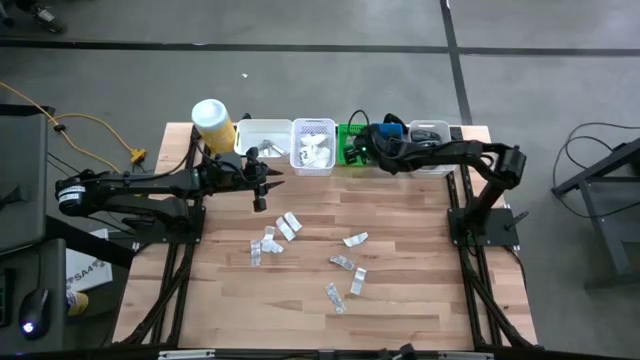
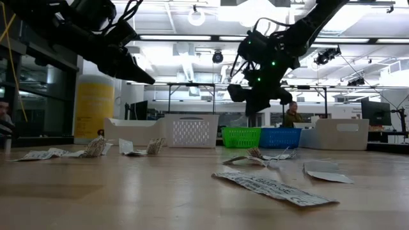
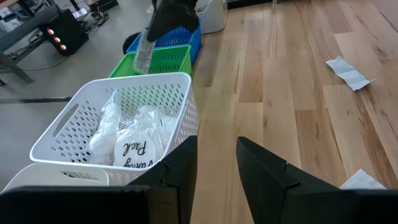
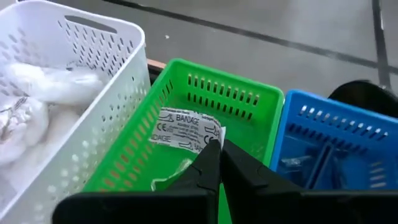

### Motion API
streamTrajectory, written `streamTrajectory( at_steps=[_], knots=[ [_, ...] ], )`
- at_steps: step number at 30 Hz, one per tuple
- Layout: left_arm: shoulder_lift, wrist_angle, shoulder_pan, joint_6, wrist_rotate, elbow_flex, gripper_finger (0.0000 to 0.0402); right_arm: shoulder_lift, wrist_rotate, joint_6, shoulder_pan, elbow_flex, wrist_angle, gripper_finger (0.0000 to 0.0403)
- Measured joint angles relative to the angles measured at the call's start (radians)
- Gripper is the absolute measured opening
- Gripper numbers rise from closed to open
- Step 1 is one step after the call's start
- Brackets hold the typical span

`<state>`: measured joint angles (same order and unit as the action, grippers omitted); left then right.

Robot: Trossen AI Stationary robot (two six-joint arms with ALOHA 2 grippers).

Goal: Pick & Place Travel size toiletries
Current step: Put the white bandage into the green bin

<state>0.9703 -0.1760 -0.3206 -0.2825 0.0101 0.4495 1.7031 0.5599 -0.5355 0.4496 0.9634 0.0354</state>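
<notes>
Several white and clear sachets, the travel size toiletries, lie flat on the wooden table, among them one near the middle (image 1: pixel 290 226) and one to its right (image 1: pixel 355 239). My right gripper (image 4: pixel 216 144) is over the green basket (image 4: pixel 205 106) at the table's far edge, shut on a white printed sachet (image 4: pixel 183 129). The left wrist view shows the same sachet (image 3: pixel 144 50) hanging under that gripper. My left gripper (image 3: pixel 217 163) hovers open and holding nothing near the white perforated basket (image 3: pixel 124 118), above the table (image 1: pixel 260 188). My right gripper pinches the sachet by one edge (image 4: pixel 206 138) between its two fingers. The fingers slant downward toward the far edge. The sachet is lifted clear and hangs below the fingertips (image 3: pixel 149 31) over the green basket.
Along the far edge stand a yellow canister with a white lid (image 1: pixel 212 122), a white bin (image 1: pixel 262 138), the white perforated basket (image 1: pixel 313 146) holding white packets, the green basket, a blue basket (image 4: pixel 329 143) and another white bin (image 1: pixel 432 134). Bare wood lies toward the near edge.
</notes>
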Motion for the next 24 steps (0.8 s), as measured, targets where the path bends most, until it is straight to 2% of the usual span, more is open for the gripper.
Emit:
streamTrajectory(
  at_steps=[4, 10, 14, 18, 24],
  knots=[
    [0.0, 0.001, 0.0, 0.0, 0.0, 0.0, 0.011, 0.0, -0.034, -0.019, 0.004, 0.0, -0.002, 0.0042],
    [0.0, 0.005, 0.0, 0.0, 0.0, 0.0, 0.011, -0.012, -0.054, -0.024, 0.004, 0.0, 0.018, 0.0126],
    [0.0, 0.013, 0.0, 0.0, 0.0, 0.0, 0.011, -0.073, -0.175, -0.116, -0.002, 0.0, 0.088, 0.0166],
    [0.0, 0.026, 0.0, 0.0, 0.0, 0.0, 0.011, -0.134, -0.338, -0.216, -0.033, 0.0, 0.206, 0.0182],
    [0.0, 0.052, 0.0, 0.0, 0.0, 0.0, 0.011, -0.164, -0.37, -0.268, -0.181, 0.001, 0.327, 0.0177]
  ],
)
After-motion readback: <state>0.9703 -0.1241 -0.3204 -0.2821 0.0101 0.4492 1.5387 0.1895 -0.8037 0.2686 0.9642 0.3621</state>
